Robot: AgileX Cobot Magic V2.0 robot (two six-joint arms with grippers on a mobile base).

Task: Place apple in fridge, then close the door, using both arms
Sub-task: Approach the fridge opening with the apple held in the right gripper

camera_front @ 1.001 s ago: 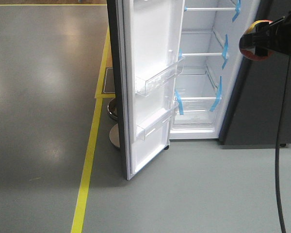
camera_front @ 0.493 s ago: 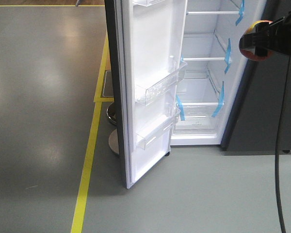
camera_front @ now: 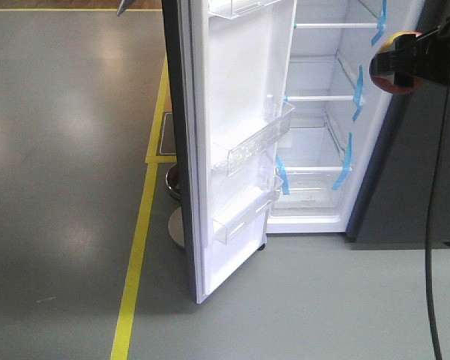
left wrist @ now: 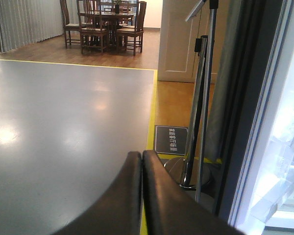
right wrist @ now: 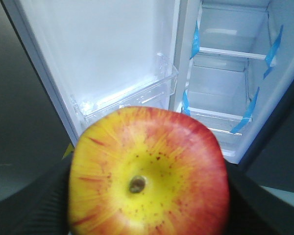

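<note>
My right gripper (camera_front: 394,66) is shut on the red and yellow apple (right wrist: 149,174) and holds it in the air at the upper right of the front view (camera_front: 386,64), in front of the open fridge (camera_front: 315,142). The fridge interior (right wrist: 225,88) is white with white shelves and blue tape strips (camera_front: 343,161). The door (camera_front: 232,142) stands wide open to the left, its clear bins (camera_front: 251,142) facing right. My left gripper (left wrist: 141,159) is shut and empty, pointing at the floor left of the door's dark outer edge (left wrist: 245,98).
A yellow floor line (camera_front: 139,247) runs along the grey floor (camera_front: 60,187) left of the door. A metal stand with a round base (left wrist: 196,147) and a small sign (left wrist: 170,140) stand behind the door. A black cable (camera_front: 429,262) hangs at right. A table and chairs (left wrist: 105,24) stand far off.
The fridge and door have shifted slightly right and down and look larger in the front view, so the base has come closer. The apple stays held in the right gripper.
</note>
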